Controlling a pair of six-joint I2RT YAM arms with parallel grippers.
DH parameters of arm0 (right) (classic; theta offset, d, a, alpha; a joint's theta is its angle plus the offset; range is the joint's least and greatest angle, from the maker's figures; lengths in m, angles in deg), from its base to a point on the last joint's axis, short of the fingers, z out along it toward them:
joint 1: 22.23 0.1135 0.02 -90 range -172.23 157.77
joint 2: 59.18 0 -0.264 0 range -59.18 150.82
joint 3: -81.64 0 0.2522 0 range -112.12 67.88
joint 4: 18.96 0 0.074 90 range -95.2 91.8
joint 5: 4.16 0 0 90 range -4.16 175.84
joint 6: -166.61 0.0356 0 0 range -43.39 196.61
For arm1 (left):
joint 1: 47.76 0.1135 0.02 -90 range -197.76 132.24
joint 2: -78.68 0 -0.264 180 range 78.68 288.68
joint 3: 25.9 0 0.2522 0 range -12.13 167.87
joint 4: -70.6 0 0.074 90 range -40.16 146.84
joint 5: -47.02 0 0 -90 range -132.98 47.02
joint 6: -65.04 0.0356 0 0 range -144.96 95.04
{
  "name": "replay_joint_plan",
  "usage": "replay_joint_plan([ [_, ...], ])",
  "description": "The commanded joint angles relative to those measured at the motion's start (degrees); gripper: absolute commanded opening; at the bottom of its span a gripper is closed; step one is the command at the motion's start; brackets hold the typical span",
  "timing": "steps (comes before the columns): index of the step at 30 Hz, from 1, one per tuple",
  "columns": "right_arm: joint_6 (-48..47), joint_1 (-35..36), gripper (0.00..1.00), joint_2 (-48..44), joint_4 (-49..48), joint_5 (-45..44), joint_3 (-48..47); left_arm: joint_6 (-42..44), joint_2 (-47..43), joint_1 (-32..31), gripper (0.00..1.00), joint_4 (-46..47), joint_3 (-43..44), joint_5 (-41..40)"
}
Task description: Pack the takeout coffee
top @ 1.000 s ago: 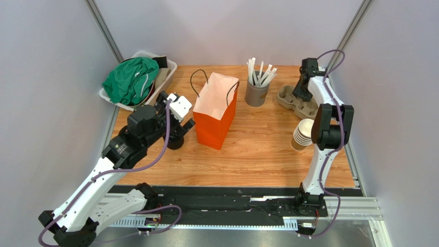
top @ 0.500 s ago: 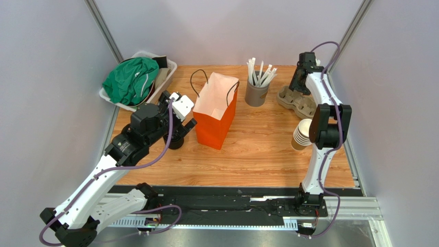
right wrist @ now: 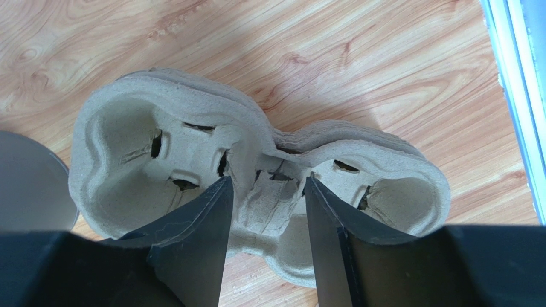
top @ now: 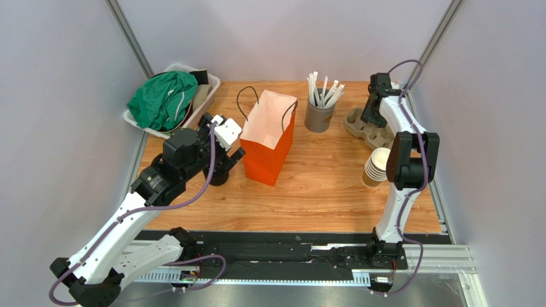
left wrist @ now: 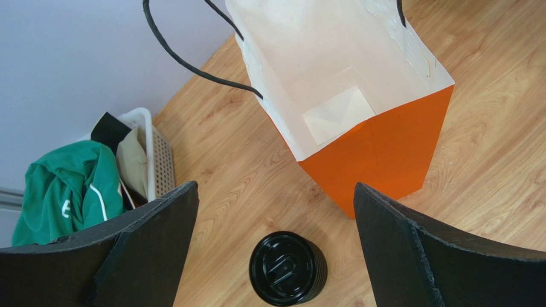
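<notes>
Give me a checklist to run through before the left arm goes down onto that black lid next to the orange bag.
1. Left gripper open: ok, its jaws stand wide.
2. Round black plastic lid lined up under the left gripper: ok, roughly centred and untouched.
3. Lid pressed fully home: cannot tell, the wrist view looks straight down on it.
4. Orange paper bag upright with its mouth open: ok, and nothing shows inside it.
5. Right gripper astride the middle ridge of the tan moulded-pulp cup carrier: ok.
6. Right gripper pinching that ridge: cannot tell.
</notes>
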Motion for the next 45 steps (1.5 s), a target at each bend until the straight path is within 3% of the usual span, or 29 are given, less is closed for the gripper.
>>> replay_joint_plan([
  [1, 1.24, 0.29, 0.5, -3.54, -1.75, -3.46, -0.64, -1.18, -0.21, 0.38, 0.99, 2.15, -0.52, 1.64],
  [14, 2.12, 0.38, 0.54, -6.28, -3.78, -1.53, 5.6, -1.44, 0.05, 0.47, 0.99, 1.62, 0.18, 2.08],
  [28, 2.47, 0.38, 0.56, -0.04, -2.11, -2.06, 0.77, -1.36, 1.02, 0.38, 0.99, 2.15, -0.26, 2.08],
  [39, -2.37, 0.64, 0.62, 3.22, 1.67, -1.97, -5.65, -1.18, 1.54, 0.38, 0.99, 2.5, -0.35, 2.08],
  [45, -3.86, 1.34, 0.48, 3.92, 1.76, -1.71, -6.0, -1.18, 1.72, 0.38, 0.99, 2.15, 0.0, 2.17],
])
